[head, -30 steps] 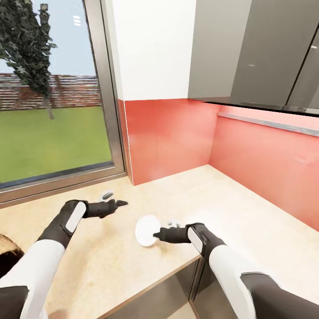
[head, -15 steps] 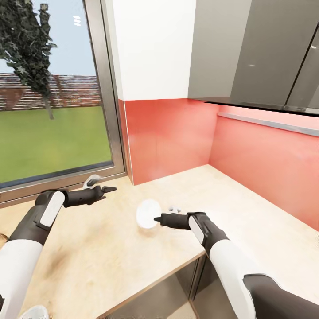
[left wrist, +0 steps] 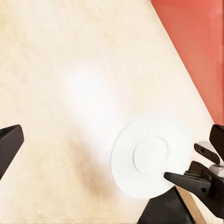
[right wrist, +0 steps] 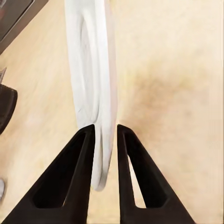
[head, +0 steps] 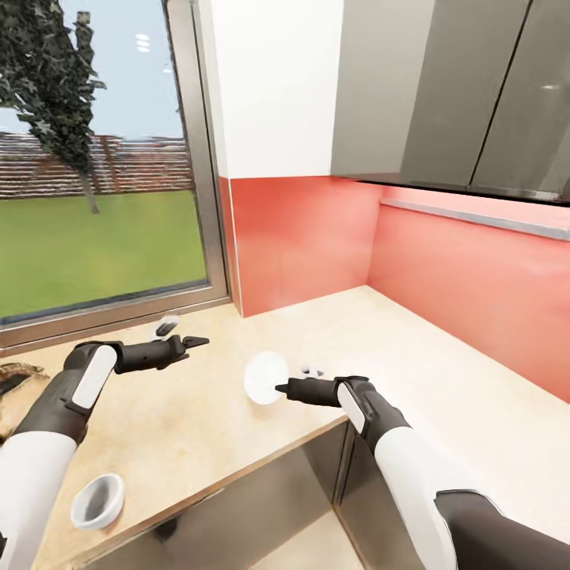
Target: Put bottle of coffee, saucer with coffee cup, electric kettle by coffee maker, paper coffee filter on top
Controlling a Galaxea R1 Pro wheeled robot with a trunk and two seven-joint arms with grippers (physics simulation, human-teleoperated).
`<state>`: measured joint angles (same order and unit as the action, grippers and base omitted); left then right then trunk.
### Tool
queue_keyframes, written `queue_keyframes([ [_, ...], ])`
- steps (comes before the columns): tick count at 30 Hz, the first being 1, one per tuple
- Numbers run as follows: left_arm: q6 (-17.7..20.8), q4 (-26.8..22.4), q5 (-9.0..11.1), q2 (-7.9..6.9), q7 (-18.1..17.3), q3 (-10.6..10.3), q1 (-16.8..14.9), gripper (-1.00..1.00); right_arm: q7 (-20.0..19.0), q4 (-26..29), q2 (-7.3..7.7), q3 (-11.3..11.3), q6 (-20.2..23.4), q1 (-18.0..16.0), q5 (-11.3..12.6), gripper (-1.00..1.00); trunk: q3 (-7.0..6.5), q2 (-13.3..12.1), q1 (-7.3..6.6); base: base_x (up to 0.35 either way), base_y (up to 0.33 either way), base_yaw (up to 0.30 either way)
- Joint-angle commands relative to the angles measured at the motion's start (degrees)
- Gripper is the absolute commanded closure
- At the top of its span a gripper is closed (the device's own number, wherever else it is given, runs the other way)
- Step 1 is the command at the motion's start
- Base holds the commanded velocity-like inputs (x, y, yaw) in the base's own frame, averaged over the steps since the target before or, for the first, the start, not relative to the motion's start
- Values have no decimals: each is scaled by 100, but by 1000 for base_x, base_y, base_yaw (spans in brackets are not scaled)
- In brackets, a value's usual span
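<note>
The right gripper (head: 279,389) clamps the rim of the saucer (head: 265,377) — a thin, flat, round white plate, held tilted above the kitchen countertop (head: 443,396), a tan wood-grain surface below a glossy red backsplash (head: 467,285). The left gripper (head: 199,342) hovers nearby; it is open and empty. A small white cup (head: 97,500) sits near the counter's front edge.

No readable text anywhere.

The saucer (right wrist: 95,88) pinched between the right gripper's (right wrist: 106,128) fingers is plain white, with no mark or brand; the kitchen countertop (head: 443,396) beneath it, the red backsplash (head: 467,293) beyond it and the grey wall cabinets (head: 443,87) above carry no label, number or sign.
</note>
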<state>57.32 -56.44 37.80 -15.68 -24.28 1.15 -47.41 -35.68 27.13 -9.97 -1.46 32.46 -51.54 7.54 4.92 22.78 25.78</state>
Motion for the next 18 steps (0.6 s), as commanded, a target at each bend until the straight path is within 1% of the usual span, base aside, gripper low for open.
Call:
queue_keyframes([
  [1, 26, 1, -36, 4, -42, 5, -6, -100, -1, 2, -3, -16, 59, -4, 62, 100, 5, 14, 1, -337, 0, 0],
  [10, 31, -7, -35, 12, -54, -9, 9, -100, -5, 3, -3, -20, 59, -5, 62, 100, -53, 14, 1, -338, 0, 0],
  [12, 27, -14, -36, 13, -108, -14, 130, -100, -2, 3, -3, -20, 59, -3, 59, 100, -54, 14, 1, -338, 0, 0],
  [13, 25, -31, -36, 8, -193, -19, 218, -100, -2, 3, -3, -20, 59, -2, 58, 100, -55, 14, 1, -338, 0, 0],
  [15, 15, -108, -52, -12, -495, -15, 435, -100, -2, 3, -3, -20, 59, -4, 56, 100, -55, 14, 1, -338, 0, 0],
  [17, -33, -395, -90, -90, -1117, -5, 908, -100, -1, 3, -3, -21, 59, -2, 55, 100, -55, 14, 1, -338, 0, 0],
  [18, -53, -536, -96, -136, -1294, -3, 1077, -100, -1, 3, -3, -21, 59, -1, 55, 100, -55, 14, 1, -338, 0, 0],
])
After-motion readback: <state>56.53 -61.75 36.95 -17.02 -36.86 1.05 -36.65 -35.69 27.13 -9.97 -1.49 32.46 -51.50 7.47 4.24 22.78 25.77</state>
